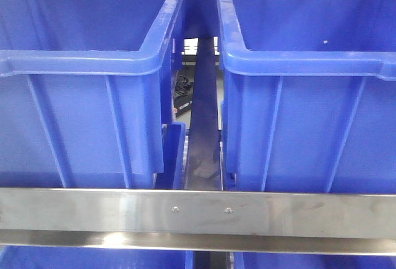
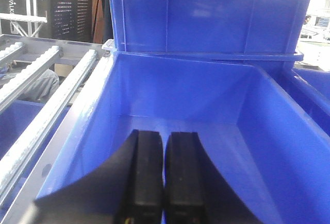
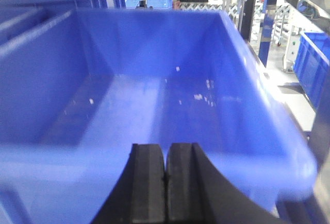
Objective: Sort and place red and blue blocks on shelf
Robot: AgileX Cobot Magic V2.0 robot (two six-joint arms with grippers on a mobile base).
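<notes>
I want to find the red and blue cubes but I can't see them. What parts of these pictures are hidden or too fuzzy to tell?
- Front view: both bin floors are hidden by the left bin and right bin walls.
- Left wrist view: the shut left gripper covers the near floor of its bin.
- Right wrist view: blurred; white specks are too small to identify; the right gripper hides the front.
- No cubes show anywhere.

Perhaps "WALK" on black case (image 2: 20, 0).

I see two bins side by side on the shelf (image 1: 198, 212), the left bin (image 1: 86, 65) and the right bin (image 1: 309, 65), with a narrow gap between them. The front rail runs across near me, below both bins. More bins sit under the rail.
</notes>
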